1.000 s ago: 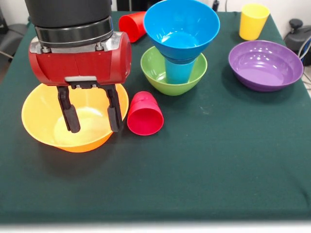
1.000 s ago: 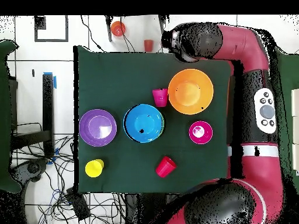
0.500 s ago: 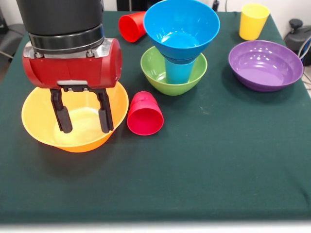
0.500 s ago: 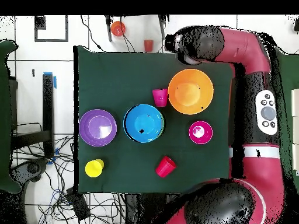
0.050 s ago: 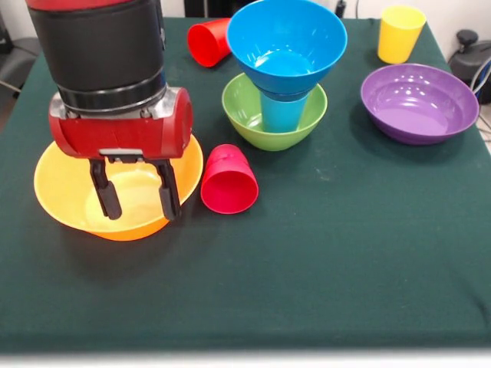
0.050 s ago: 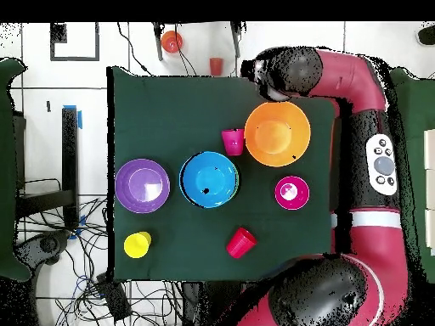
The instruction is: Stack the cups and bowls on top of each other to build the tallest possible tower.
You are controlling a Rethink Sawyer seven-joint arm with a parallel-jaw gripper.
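Observation:
My gripper (image 5: 138,205) is open and hangs in front of the big orange-yellow bowl (image 5: 61,184), its fingers well above the table and holding nothing. A red cup (image 5: 229,180) lies on its side just right of that bowl. The tower stands in the middle: a green bowl (image 5: 245,115), a light blue cup (image 5: 281,113) upright in it, and a blue bowl (image 5: 286,38) on top. A second red cup (image 5: 209,40) lies at the back. Alone on the cloth are a yellow cup (image 5: 400,33) and a purple bowl (image 5: 419,102). In the overhead view the orange-yellow bowl (image 6: 277,133) sits by the arm.
A small pinkish-red bowl (image 6: 291,193) sits near the robot's side of the table, hidden behind the arm in the front view. The dark green cloth (image 5: 345,253) covers the table. Cables and small items lie on the floor beyond its edges.
The gripper has shifted a little to the left in front of the orange-yellow bowl and come lower. It stays open. The cups and bowls have not moved.

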